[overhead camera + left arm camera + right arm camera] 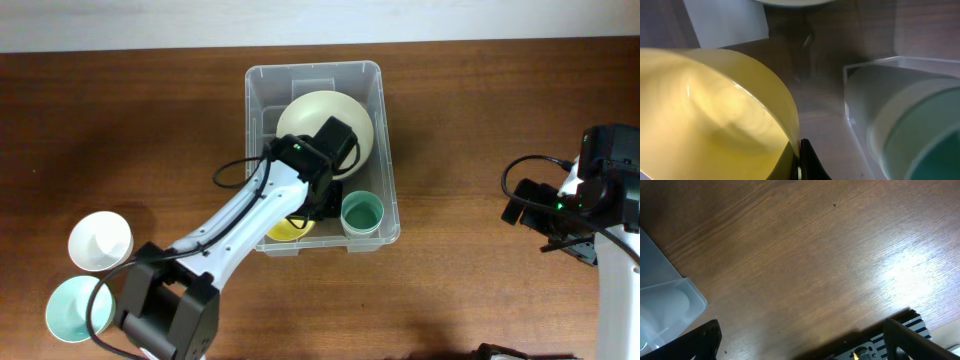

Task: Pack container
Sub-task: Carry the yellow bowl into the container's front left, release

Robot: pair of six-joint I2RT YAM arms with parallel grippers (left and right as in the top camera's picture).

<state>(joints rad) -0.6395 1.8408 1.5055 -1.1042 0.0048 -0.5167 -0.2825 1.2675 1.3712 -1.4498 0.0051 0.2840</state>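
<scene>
The clear plastic container (pixel 313 67) stands at the table's middle. It holds a cream bowl (pixel 310 115) at the back, a green cup (pixel 362 213) at the front right and a yellow bowl (pixel 285 230) at the front left. My left gripper (pixel 312 208) reaches down inside the container. In the left wrist view it (pixel 800 162) is shut on the rim of the yellow bowl (pixel 705 115), with the green cup (pixel 920 135) to the right and the white label (pixel 730 22) on the base. My right gripper (pixel 565 240) is open and empty over the bare table (pixel 805 345).
A white bowl (pixel 100 241) and a pale teal bowl (pixel 75 308) sit on the table at the front left, beside the left arm's base. A corner of the container (pixel 665 300) shows at the left of the right wrist view.
</scene>
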